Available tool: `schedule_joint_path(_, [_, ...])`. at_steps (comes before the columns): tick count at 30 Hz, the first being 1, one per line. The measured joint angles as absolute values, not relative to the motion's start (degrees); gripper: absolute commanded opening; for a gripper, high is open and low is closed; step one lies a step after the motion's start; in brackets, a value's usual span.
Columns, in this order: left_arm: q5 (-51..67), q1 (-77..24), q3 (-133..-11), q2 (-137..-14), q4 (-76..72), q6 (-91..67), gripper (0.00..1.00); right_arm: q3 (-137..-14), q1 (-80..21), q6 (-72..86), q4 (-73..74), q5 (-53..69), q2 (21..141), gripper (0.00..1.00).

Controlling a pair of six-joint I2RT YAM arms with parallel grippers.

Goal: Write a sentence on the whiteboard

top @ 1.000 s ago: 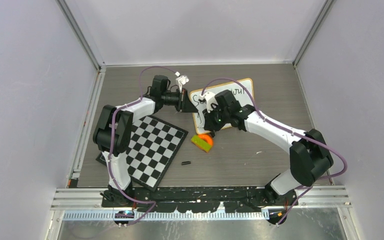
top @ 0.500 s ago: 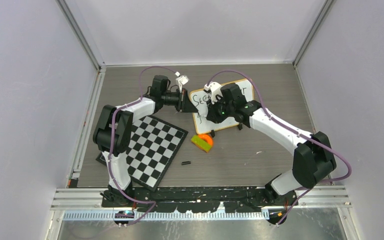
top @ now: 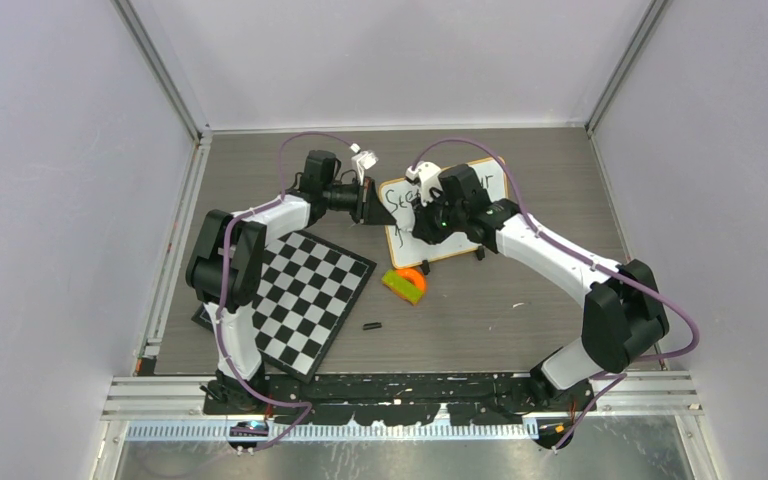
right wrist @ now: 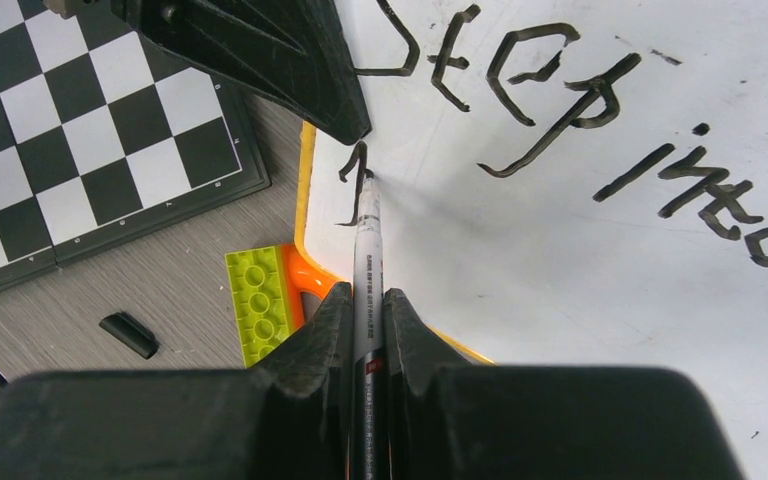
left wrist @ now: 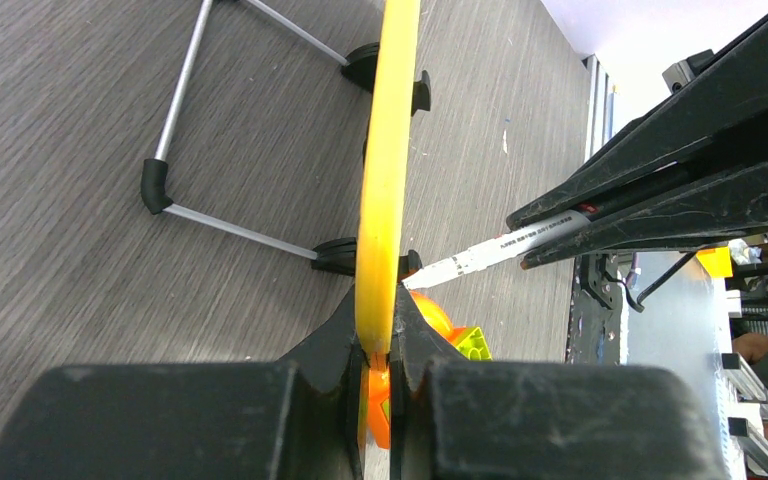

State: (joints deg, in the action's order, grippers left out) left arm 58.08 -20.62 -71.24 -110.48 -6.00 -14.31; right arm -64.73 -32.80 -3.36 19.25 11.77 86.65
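Over the last second the right gripper (right wrist: 365,300), clamped on the marker (right wrist: 367,232), moved farther up the whiteboard (right wrist: 580,300), which stands far-centre on the counter (top: 530,295). The tip now starts the sentence (right wrist: 560,110)'s second line, while the left gripper (left wrist: 378,315) pinches the board's left edge.

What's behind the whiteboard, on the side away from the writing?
A thin metal wire stand with a black-capped corner props the whiteboard from behind, resting on the table. The board's back face is hidden: only its edge shows.
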Motion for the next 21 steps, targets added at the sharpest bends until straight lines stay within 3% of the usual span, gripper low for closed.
schedule_joint_path(21, [57.84,-20.62,-71.24,-110.48,-5.78,-14.28,0.0,-63.13,-32.45,-2.83,19.33,12.08,86.48,0.0])
